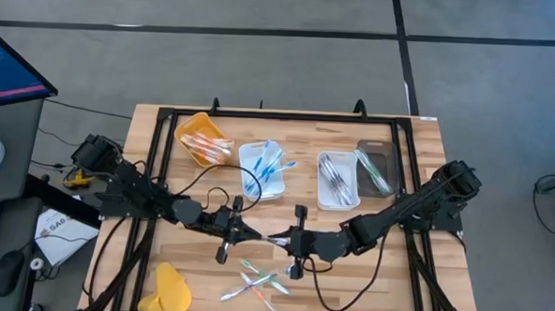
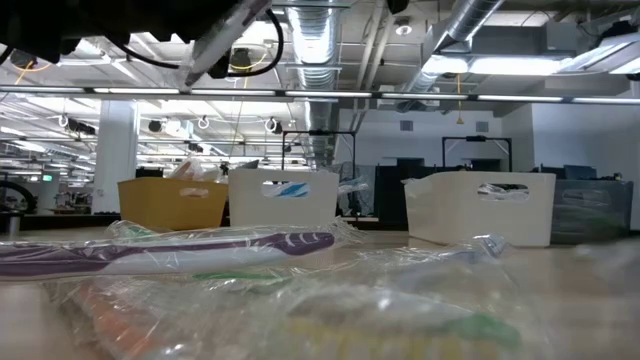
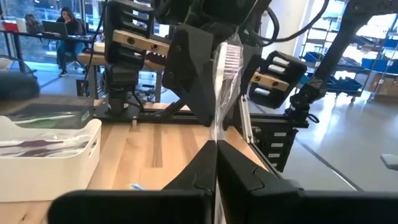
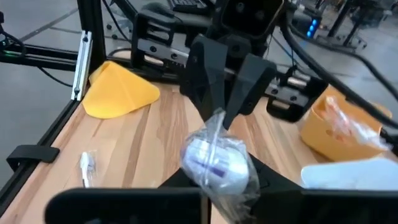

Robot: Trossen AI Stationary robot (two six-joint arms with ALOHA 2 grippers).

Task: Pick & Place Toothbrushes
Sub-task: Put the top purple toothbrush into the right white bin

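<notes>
Both tools meet mid-surface: left tool (image 1: 255, 234) and right tool (image 1: 288, 238) each clench one wrapped toothbrush (image 4: 217, 158), likely for a handover.

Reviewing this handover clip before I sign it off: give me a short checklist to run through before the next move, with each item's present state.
1. Left tool shut on the wrapped toothbrush: ok; the left wrist view shows its fingers closed on the wrapper.
2. Right tool shut on the same toothbrush: ok; the right wrist view shows the wrapped end between its fingers.
3. Both tools meet above the table, clear of the loose toothbrushes: ok.
4. Which tray suits this toothbrush: cannot tell; its handle colour is unclear through the wrapper.
5. White tray with blue brushes has room: ok.
</notes>
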